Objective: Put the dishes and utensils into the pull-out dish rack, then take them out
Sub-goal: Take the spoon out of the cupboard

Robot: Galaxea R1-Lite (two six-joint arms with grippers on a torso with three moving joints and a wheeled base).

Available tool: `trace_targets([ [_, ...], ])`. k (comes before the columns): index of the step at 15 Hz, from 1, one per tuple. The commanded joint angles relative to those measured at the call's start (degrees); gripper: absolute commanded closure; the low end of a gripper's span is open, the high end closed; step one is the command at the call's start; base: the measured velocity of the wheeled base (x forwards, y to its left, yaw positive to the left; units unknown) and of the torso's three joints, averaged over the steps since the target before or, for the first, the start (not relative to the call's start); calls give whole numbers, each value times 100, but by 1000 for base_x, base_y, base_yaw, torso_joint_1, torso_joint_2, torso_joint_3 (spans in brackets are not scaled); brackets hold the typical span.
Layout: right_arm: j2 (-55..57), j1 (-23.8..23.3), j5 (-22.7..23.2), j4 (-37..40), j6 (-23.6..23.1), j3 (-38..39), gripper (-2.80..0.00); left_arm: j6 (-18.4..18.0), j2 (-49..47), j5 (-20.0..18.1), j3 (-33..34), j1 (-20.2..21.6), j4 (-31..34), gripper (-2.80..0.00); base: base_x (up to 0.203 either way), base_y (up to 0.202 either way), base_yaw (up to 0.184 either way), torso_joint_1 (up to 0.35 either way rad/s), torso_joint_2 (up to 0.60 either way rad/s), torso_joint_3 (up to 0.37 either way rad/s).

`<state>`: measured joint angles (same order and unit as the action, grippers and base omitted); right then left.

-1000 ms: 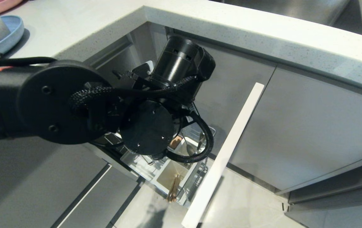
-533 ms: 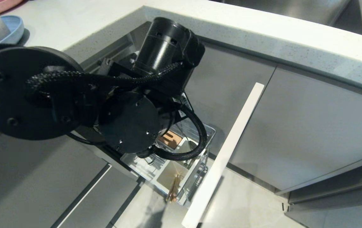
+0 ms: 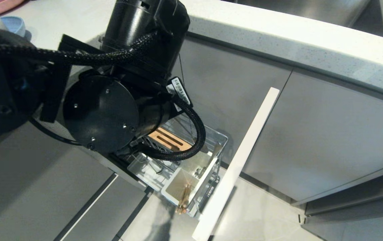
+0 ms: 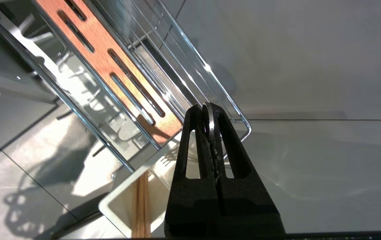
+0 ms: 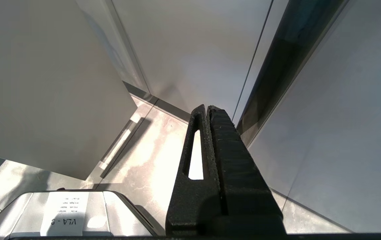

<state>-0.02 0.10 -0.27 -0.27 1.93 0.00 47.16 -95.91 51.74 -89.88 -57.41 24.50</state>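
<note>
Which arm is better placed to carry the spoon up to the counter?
Left. The left gripper is shut on the spoon above the pull-out dish rack; the right gripper hangs shut near the floor.

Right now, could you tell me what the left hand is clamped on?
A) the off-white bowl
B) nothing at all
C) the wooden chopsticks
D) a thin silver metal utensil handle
D: in the left wrist view the left hand is shut on a thin silver metal utensil handle, seen edge-on between the fingers, while the wooden chopsticks stand in the white caddy of the pull-out rack.
</note>
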Motion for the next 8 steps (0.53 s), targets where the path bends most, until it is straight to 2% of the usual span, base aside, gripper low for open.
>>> trace_targets([
  [1, -24, -1, 0, -5, 1, 9, 0, -22, 238, 51, -1, -3, 11, 0, 0, 0, 0, 0, 0, 0],
  [8, -24, 6, 0, -1, 1, 9, 0, -336, 1045, 73, -151, -7, 11, 0, 0, 0, 0, 0, 0, 0],
])
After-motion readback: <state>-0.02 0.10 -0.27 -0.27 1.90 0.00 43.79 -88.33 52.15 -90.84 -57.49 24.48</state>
